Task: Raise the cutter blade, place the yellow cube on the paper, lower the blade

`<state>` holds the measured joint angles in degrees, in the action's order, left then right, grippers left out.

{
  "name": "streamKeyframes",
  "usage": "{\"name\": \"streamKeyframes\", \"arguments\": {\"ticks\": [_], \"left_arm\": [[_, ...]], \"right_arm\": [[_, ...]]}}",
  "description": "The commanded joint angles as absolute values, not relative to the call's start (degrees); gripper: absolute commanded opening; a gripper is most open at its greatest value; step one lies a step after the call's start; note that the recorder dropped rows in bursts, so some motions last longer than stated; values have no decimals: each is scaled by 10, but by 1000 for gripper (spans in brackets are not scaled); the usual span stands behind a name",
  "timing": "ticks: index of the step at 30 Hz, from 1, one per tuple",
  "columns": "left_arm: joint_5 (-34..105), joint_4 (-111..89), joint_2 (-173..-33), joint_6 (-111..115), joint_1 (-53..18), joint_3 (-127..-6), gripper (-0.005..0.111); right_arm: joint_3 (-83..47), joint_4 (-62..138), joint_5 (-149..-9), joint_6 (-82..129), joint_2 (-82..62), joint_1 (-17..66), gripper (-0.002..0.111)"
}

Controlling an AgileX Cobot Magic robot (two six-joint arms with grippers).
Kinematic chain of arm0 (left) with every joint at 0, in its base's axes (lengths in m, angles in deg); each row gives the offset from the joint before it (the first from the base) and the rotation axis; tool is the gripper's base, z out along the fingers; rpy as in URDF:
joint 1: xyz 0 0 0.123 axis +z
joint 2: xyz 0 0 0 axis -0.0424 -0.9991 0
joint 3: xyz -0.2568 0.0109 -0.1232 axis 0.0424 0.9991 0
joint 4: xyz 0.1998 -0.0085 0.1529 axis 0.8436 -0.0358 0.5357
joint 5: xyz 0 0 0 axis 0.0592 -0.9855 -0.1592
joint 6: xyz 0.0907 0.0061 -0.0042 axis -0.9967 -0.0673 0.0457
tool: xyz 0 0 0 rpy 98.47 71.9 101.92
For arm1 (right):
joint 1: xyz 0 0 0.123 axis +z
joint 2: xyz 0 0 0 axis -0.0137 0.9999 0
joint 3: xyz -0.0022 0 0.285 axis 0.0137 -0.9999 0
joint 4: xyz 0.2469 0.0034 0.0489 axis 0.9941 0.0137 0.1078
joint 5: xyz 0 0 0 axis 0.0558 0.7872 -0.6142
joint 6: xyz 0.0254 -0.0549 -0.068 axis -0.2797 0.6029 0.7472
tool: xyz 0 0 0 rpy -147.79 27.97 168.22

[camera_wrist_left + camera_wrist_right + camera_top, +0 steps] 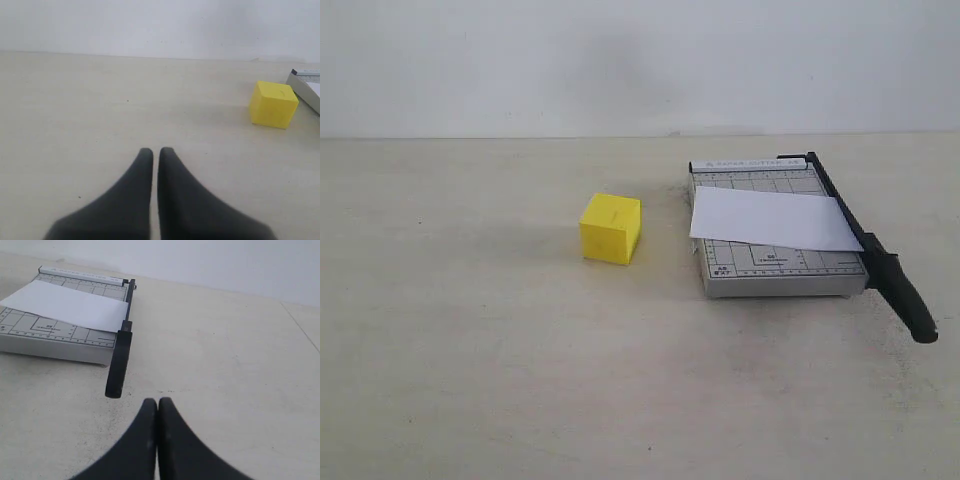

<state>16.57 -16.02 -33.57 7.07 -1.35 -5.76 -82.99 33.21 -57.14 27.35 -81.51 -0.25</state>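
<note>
The yellow cube [610, 229] sits on the table left of the grey gridded board [775, 268]. White paper [775, 221] lies across that board. The cutter blade [880, 262] lies down along the board's right edge, its thick black handle [910, 300] sticking out past the front. Neither gripper appears in the exterior view. In the left wrist view my left gripper [155, 151] is shut and empty, with the cube [272, 104] well apart from it. In the right wrist view my right gripper [158, 401] is shut and empty, a short way from the handle end [118, 371]; the paper [67, 305] lies beyond.
The table [470, 350] is a pale beige surface that meets a white wall [620, 60] at the back. A corner of the grey board [305, 87] shows at the edge of the left wrist view.
</note>
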Motion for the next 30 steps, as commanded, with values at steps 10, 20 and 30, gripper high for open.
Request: {"name": "streamKeyframes", "arguments": {"ticks": [10,20,30], "left_arm": [[175,-161,-334,73,-17,-60,4],[175,-161,-334,73,-17,-60,4],[175,-161,-334,73,-17,-60,4]], "right_arm": [[-830,326,-575,274,-818,-2,0],[-830,224,-593,364,-818,-2,0],[-830,446,-887,88,-818,-2,0]]}}
